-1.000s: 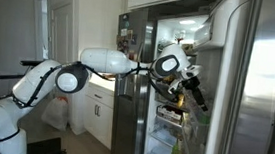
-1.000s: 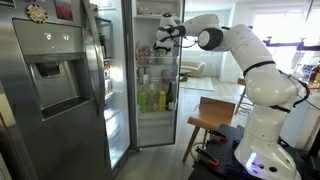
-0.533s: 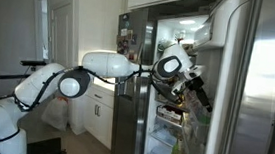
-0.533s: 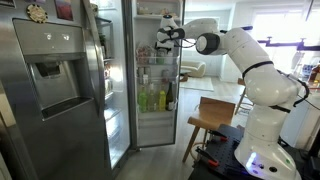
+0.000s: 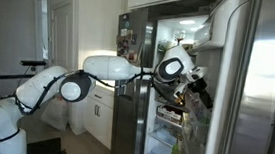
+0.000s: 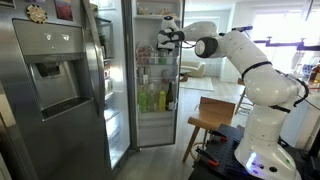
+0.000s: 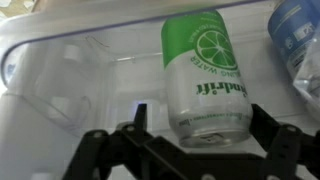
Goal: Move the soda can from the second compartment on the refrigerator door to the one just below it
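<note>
In the wrist view the soda can (image 7: 205,65), green on top and white below with a lime picture, stands in a clear plastic bin of the refrigerator door (image 7: 60,90). My gripper (image 7: 202,110) is open, with one black finger on each side of the can's lower part and small gaps between fingers and can. In both exterior views the gripper (image 5: 192,87) (image 6: 163,38) reaches into an upper bin of the open door (image 6: 172,85). The can is too small to make out there.
A blue container (image 7: 295,40) stands close beside the can in the same bin. Green and yellow bottles (image 6: 155,100) fill a lower door bin. A narrow steel door with a dispenser (image 6: 55,80) stands nearby. A wooden stool (image 6: 210,115) sits by my base.
My arm has moved a little further in toward the door bin. The can has not moved.
</note>
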You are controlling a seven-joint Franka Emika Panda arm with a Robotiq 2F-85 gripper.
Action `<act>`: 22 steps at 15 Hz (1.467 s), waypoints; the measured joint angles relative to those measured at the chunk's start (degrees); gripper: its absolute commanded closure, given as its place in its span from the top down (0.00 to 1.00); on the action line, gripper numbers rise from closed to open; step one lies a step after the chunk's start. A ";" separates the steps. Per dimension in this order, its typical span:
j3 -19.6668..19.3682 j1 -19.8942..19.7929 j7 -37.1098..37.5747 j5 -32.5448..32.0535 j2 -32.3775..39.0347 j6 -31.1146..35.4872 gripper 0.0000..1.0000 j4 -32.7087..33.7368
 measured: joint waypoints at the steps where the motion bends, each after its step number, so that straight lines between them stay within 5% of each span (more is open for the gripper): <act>1: 0.00 -0.11 0.00 0.01 0.29 0.00 1.00 0.25; 22: 3.35 -3.42 -1.49 4.07 2.10 -4.27 1.00 4.64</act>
